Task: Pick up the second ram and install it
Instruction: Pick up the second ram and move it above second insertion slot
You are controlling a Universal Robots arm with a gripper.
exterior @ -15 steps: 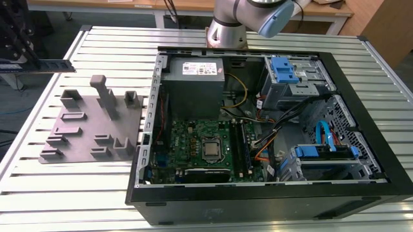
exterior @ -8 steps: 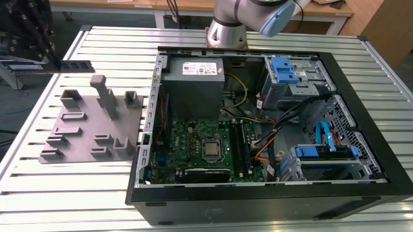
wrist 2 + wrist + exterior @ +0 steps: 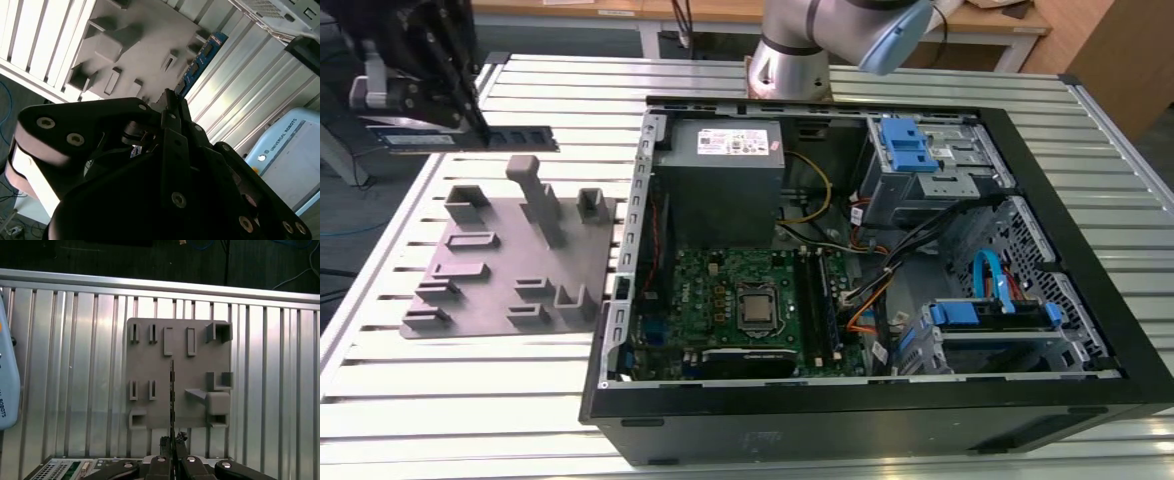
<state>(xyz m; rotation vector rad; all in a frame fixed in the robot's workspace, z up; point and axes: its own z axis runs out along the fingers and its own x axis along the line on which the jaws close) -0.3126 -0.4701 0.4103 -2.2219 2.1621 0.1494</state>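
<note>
Above the grey holder (image 3: 494, 272), the tool (image 3: 447, 128) clamps the half-hidden second ram (image 3: 520, 140).

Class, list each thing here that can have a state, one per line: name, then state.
gripper, jaws shut on the second ram.
second ram, held in the air, outside the computer case.
computer case, lying on its side, open.
grey holder plate, flat on the table.
</note>
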